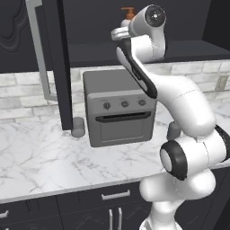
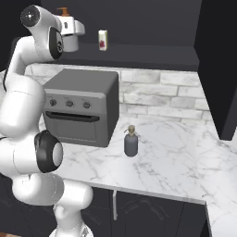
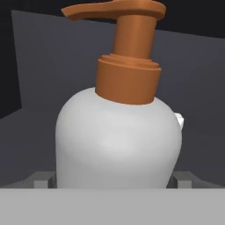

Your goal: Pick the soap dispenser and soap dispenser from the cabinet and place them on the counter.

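Soap in the white bottle (image 3: 118, 145) sits right in front of the hand, its round body between the two fingertips, whose grey ends (image 3: 44, 180) show at either side of its base. The orange pump (image 3: 127, 66) stands upright above it, spout pointing to the left of the hand view. Whether the fingers press the bottle or only flank it I cannot tell. From the base views the gripper (image 2: 69, 37) is up inside the open cabinet (image 2: 152, 28), and the pump top (image 1: 129, 13) peeks out just beyond the hand. A small white carton (image 2: 102, 40) with a red mark stands on the same shelf, to the right of the hand. Well below the hand, the dark grey bottle (image 2: 131, 142) with a tan pump stands upright on the marble counter (image 2: 176, 157), just beside the grey toaster oven (image 2: 81, 106). On the oven's far side, a short grey cup (image 1: 78, 126) sits by the open cabinet door (image 1: 60, 63).
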### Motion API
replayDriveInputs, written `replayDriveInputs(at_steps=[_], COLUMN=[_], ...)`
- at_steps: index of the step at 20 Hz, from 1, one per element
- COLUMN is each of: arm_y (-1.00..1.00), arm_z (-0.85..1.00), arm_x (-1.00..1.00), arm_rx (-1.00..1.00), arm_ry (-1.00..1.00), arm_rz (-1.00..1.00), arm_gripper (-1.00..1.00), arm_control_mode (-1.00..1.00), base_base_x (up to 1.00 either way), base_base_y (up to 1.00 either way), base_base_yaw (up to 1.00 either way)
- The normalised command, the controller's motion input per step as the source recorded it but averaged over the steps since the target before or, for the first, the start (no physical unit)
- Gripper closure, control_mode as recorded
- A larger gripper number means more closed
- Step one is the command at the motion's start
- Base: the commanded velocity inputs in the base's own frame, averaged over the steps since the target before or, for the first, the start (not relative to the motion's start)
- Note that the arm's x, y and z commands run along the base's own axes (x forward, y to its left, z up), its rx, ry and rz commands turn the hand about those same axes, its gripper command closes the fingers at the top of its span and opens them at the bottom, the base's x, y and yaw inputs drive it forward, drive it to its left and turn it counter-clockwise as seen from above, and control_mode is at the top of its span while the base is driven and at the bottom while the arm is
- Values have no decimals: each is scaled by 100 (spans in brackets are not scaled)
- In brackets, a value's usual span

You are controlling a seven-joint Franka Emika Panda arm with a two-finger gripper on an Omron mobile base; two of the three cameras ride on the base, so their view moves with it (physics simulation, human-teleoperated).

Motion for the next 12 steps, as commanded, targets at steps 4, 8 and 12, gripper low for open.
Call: replayDriveInputs(at_steps=[4, 8, 12], arm_y=[-16, -13, -12], arm_z=[0, -4, -9], arm_x=[-70, -70, -68], arm_rx=[2, 2, 3], arm_ry=[-10, -9, -9], arm_rz=[2, 2, 3], arm_gripper=[100, 100, 100], arm_control_mode=[-100, -100, -100], base_base_x=[0, 0, 0], base_base_y=[0, 0, 0], base_base_yaw=[0, 0, 0])
